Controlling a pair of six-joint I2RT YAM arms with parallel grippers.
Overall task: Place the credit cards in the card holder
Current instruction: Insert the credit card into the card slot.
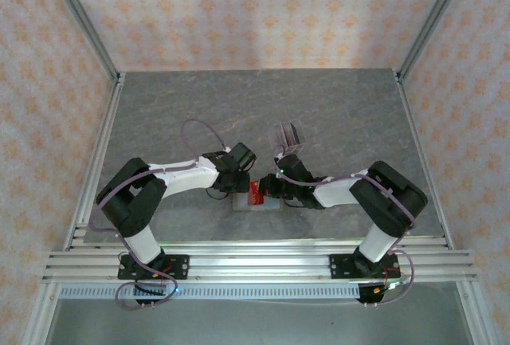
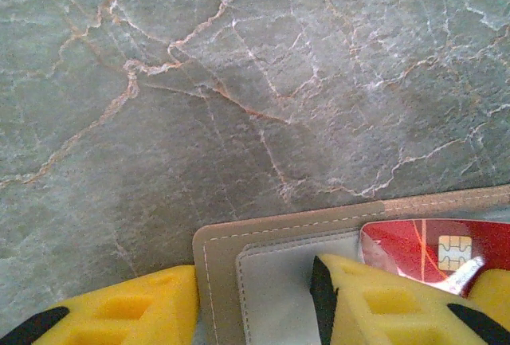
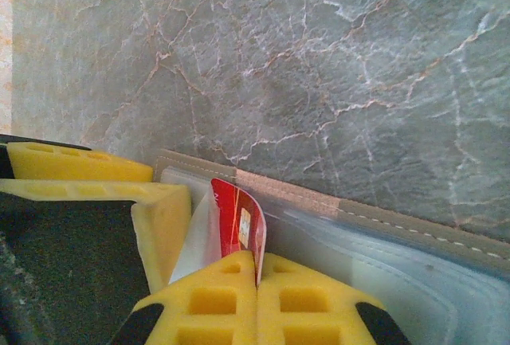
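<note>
Right gripper point(image 3: 256, 269) is fully closed on a red credit card point(image 3: 241, 221), held over the open card holder point(image 3: 374, 216). Left gripper point(image 2: 255, 281) stands part-open astride the holder's left edge, one finger point(image 2: 374, 301) on its grey lining. Card holder lies flat on the marbled table point(image 2: 239, 82).

A credit card point(image 2: 406, 245) sits over the card holder point(image 2: 223, 249) lying on the table point(image 2: 239, 82), the rack point(image 1: 290, 134) behind it

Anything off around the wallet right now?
Nothing damaged. The red card stands on edge in the shut right gripper, and a pale flap of the card holder looks lifted beside it.
</note>
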